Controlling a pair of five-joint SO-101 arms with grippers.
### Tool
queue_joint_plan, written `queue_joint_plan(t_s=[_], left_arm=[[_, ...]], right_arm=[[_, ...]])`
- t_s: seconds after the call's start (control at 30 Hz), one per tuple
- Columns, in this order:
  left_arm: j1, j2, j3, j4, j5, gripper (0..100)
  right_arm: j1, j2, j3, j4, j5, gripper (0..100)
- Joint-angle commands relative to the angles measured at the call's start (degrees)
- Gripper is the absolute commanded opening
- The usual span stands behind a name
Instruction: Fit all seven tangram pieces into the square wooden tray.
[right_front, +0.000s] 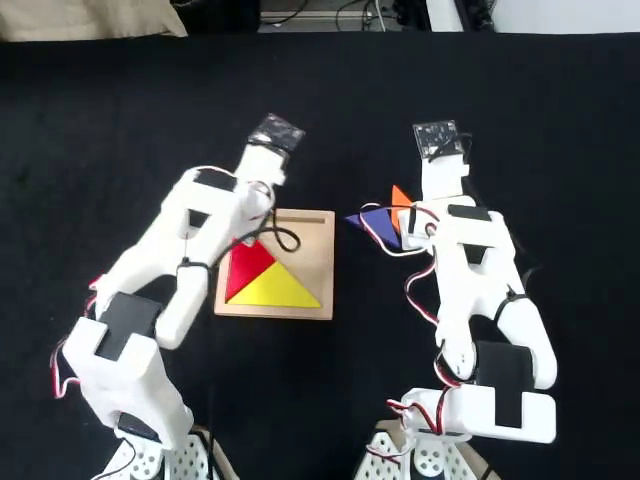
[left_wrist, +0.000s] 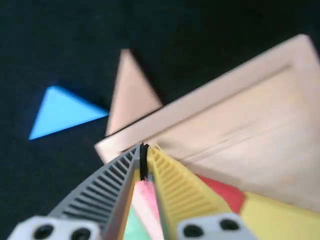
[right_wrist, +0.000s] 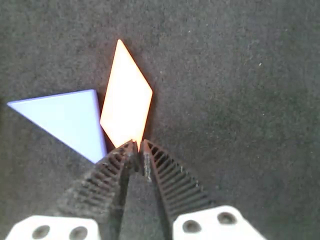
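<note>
- The left end effector (left_wrist: 143, 159) sits closest. Its jaws are pressed together at the tips above a corner of the tray (left_wrist: 260, 115). Pink and green show between the jaws farther back, and I cannot tell whether anything is gripped.
- The right end effector (right_wrist: 138, 150) also has its tips together, with nothing between them.
- A black cloth covers the bench (right_front: 560, 120). Past its far edge lie a beige cloth (right_front: 90, 18) and cables (right_front: 350, 12).
- The tray lies between the two arms. A red triangle (right_front: 245, 265) and a yellow triangle (right_front: 278, 290) lie edge to edge in the tray's near half.
- A pale pink triangle (left_wrist: 131, 95) lies just outside the tray's rim, near the left end effector. A light blue triangle (left_wrist: 62, 111) lies farther from the tray.
- An orange parallelogram (right_wrist: 126, 102) and a dark blue triangle (right_wrist: 65, 117) lie side by side on the cloth, off the tray's side nearest the right arm. The right end effector's tips are at the parallelogram's corner.
</note>
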Motion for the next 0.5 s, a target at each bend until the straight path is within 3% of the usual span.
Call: queue_joint_plan(t_s=[0.0,0.17,0.47], left_arm=[[-3.7,-2.2,-3.4,3.5,-0.3,3],[-6.7,-9.8,-1.6,9.5,1.1,3],[-10.2,-18.1,21.5,-1.2,10.4,3]], right_arm=[[-1.1,-0.4,-0.3,-1.1,0.0,1.1],[-3.1,-0.8,-0.1,-0.3,0.1,1.1],[-16.2,-0.9,-8.7,16.3,-0.6,1.5]])
